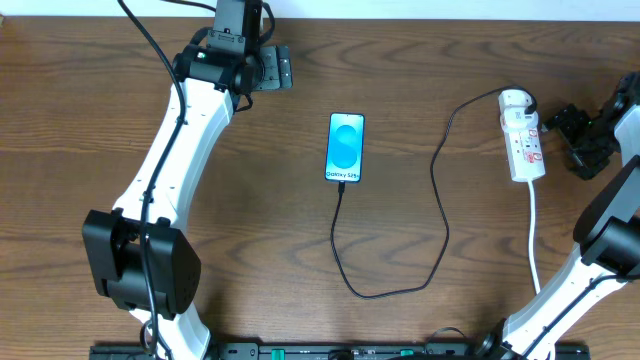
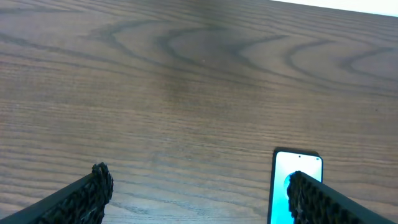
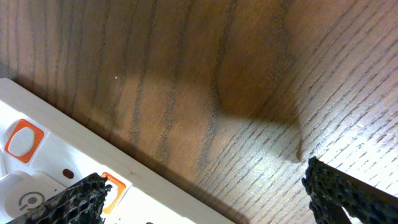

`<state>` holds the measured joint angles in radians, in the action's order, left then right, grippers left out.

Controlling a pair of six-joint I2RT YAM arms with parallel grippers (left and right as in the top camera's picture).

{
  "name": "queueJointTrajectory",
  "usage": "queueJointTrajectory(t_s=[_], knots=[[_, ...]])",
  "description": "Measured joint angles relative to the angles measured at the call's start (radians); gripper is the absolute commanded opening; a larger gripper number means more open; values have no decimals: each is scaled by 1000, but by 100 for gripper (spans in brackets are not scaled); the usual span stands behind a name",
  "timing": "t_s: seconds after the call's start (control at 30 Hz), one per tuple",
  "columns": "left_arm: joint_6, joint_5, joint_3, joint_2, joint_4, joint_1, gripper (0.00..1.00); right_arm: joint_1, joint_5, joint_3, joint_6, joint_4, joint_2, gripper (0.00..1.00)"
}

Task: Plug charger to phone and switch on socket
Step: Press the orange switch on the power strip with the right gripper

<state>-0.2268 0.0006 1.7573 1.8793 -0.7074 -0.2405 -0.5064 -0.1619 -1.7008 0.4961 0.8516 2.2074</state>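
Looking from overhead, the table is dark brown wood w/ strong grain. Its far edge runs along the top of the frame, where a white strip of wall shows behind it. At the bottom edge a black rail carries both arm bases. The widest open room is in the upper middle, btw phone and socket, and at left of centre, btw the left arm and the cable loop.

The phone lies flat slightly above the centre, screen up & bright blue. The charger meets its lower short edge, loops down to the lower middle, then climbs on the right to the upper end of the socket. Whether the tip sits fully in the phone, I cannot tell. The socket lies at upper right, and its white cord goes down toward the bottom edge.

The left gripper is up-left of the phone, well apart from it, jaws spread wide & holding nothing. In the left wrist view the phone shows at lower right, partly behind one finger. The right gripper stands just beside the socket on its right side, also wide & holding nothing. The right wrist cam shows the socket at lower left w/ orange-red switches.
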Motion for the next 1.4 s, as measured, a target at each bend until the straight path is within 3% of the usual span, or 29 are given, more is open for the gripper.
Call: queueJointTrajectory(t_s=[1.4], knots=[[0,0,0,0,0,0,92,25,-29,-15,35,54,25,99]])
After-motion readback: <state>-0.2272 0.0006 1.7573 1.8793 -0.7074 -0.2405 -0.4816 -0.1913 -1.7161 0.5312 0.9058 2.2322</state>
